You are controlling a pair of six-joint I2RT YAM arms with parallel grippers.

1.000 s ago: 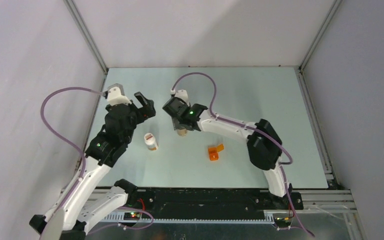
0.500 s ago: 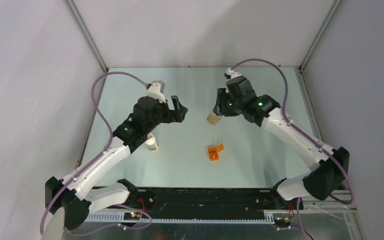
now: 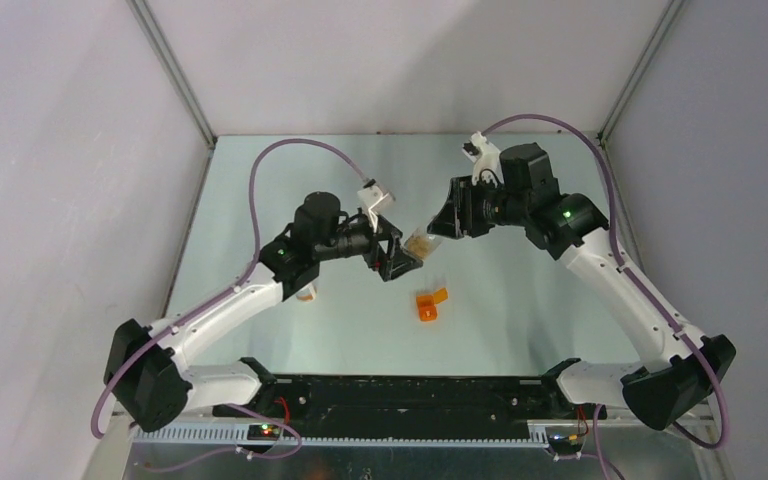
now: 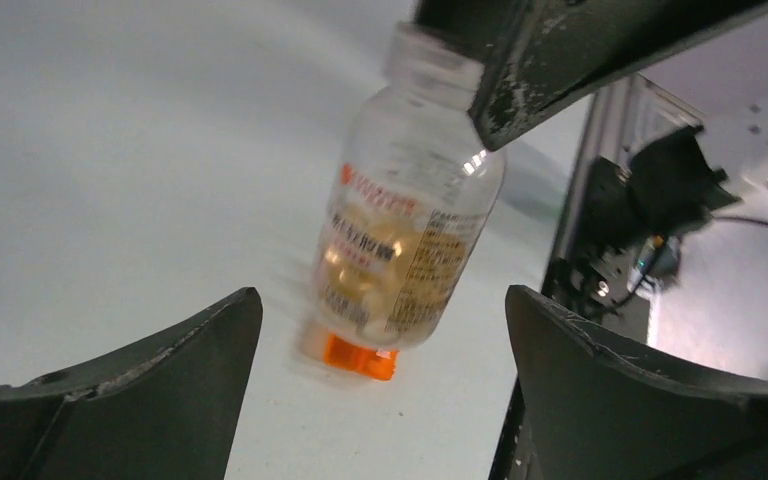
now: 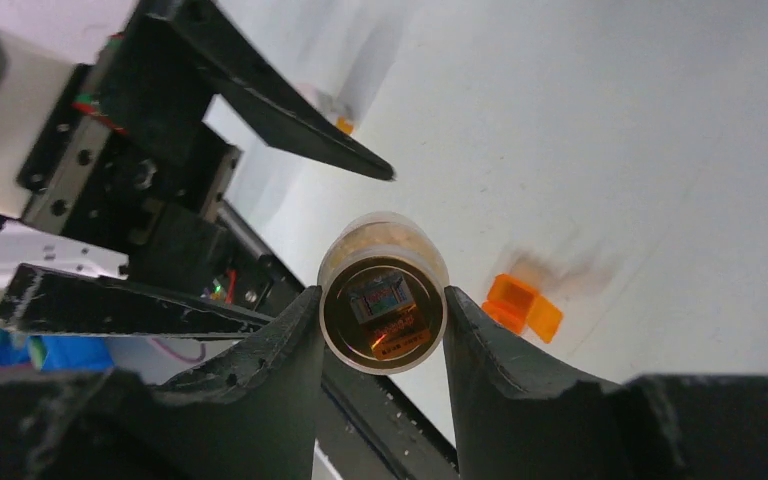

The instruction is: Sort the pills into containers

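Above the middle of the table (image 3: 500, 340), my right jaws hold the bottle (image 3: 419, 243) clear of the surface, pinched at its neck end, with pale pills showing inside. My left jaws stand wide, just beside the bottle's free end and facing it, not touching as far as I can tell.

I read this as a mid-air pass, or an opening of the bottle, before any pill gets sorted, so the task looks early. Next I'd want the left jaws lined up square on the bottle and closed firmly before the right lets go or twists. A skewed bite could tip it and spill.

The top view gives me the layout: an orange piece (image 3: 428, 303) on the table nearby, and a second bottle (image 3: 305, 292) half hidden by the left arm. The right wrist view shows the grip itself, both sides tight on the round neck end. The left wrist view shows the label and pills, with the bottle centred in my open gap.
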